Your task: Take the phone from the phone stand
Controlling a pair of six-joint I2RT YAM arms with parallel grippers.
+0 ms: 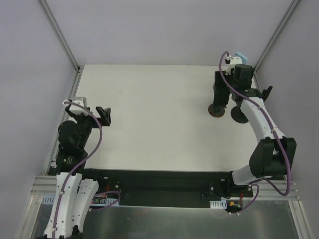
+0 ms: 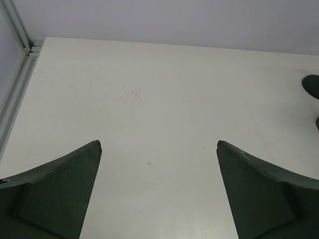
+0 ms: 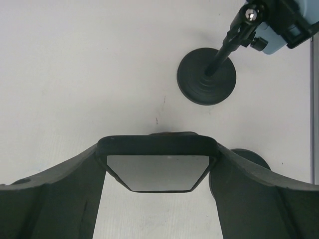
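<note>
The phone (image 3: 157,172), in a black case with a glossy screen, is clamped by its two long sides between my right gripper's (image 3: 158,149) fingers. In the top view the phone (image 1: 220,89) hangs upright at the far right of the table, held by the right gripper (image 1: 222,94) just above a reddish-brown round base (image 1: 217,110). I cannot tell whether it touches that base. A phone stand with a black round base (image 3: 207,74), a thin rod and a light blue clamp (image 3: 279,30) stands beyond it, apart from the phone. My left gripper (image 2: 159,144) is open and empty.
A second black round base (image 1: 238,115) sits right of the reddish one, partly behind my right finger (image 3: 249,157). The light blue clamp (image 1: 241,56) is near the back right frame post. The table's metal rail (image 2: 15,94) runs along the left.
</note>
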